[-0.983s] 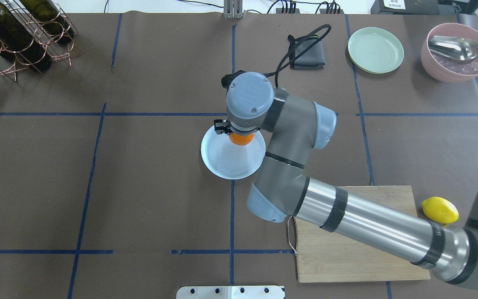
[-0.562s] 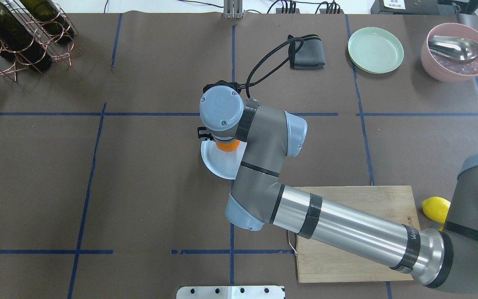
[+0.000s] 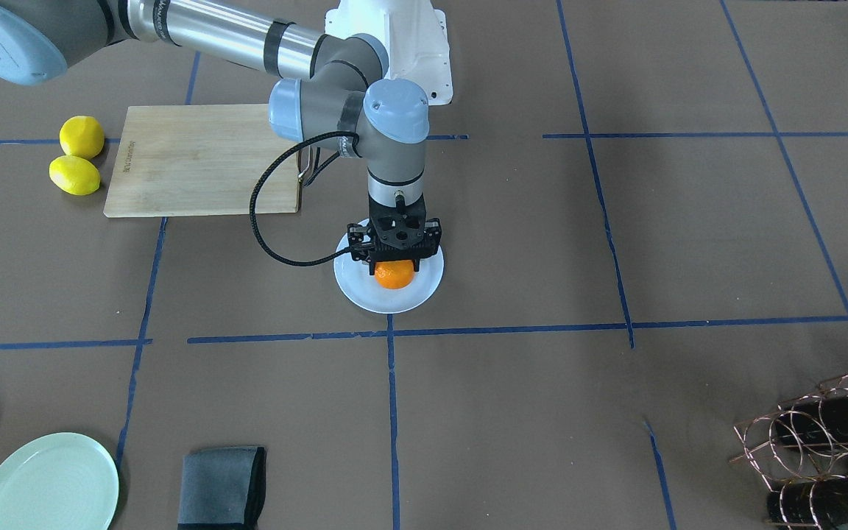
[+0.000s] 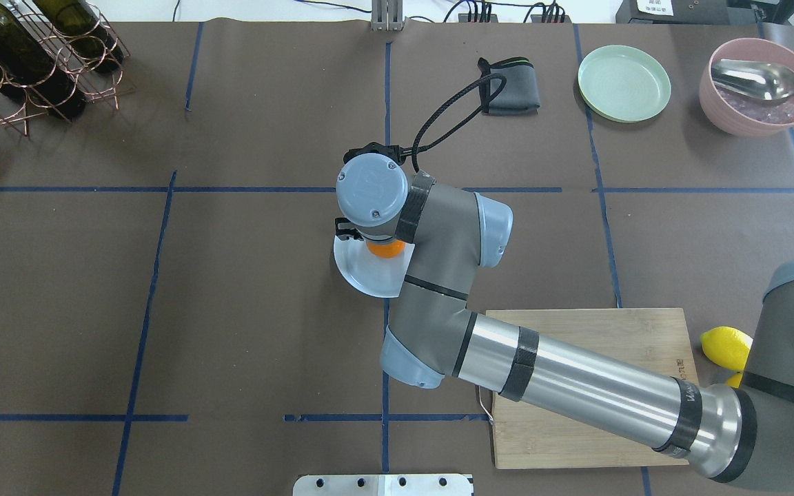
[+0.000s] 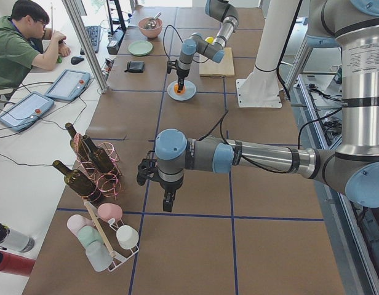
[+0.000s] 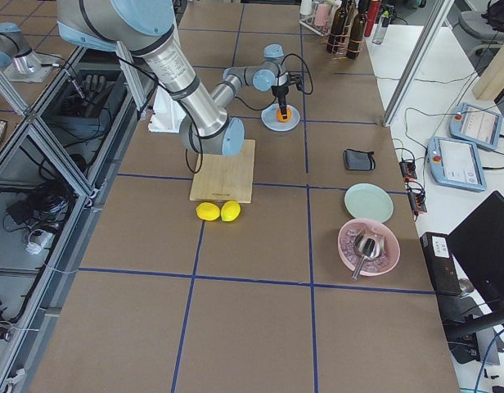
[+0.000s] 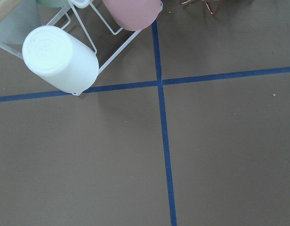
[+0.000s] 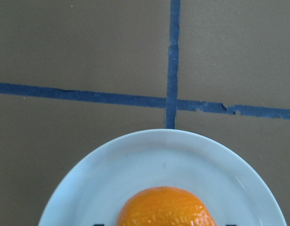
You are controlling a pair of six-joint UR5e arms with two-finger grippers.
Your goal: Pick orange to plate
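Note:
The orange (image 3: pixel 394 275) is over the middle of the pale blue-white plate (image 3: pixel 354 291), low on it or resting on it. My right gripper (image 3: pixel 394 263) points straight down from above, its fingers either side of the orange and starting to open. From overhead the wrist hides most of the orange (image 4: pixel 384 249) and the plate's (image 4: pixel 362 275) far half. The right wrist view shows the orange (image 8: pixel 164 207) at the bottom edge over the plate (image 8: pixel 88 188). My left gripper (image 5: pixel 167 206) hangs over bare table far from the plate. I cannot tell whether it is open or shut.
Two lemons (image 3: pixel 74 175) lie beside a wooden cutting board (image 3: pixel 203 158). A pale green plate (image 4: pixel 624 83), a folded grey cloth (image 4: pixel 511 89) and a pink bowl with a spoon (image 4: pixel 759 86) stand at the far side. A wine rack (image 4: pixel 32 55) is far left; a mug rack (image 7: pixel 60 59) is near my left wrist.
The right arm carried the orange a little leftward over the plate and lowered it. The orange stayed between the fingers, which are now opening.

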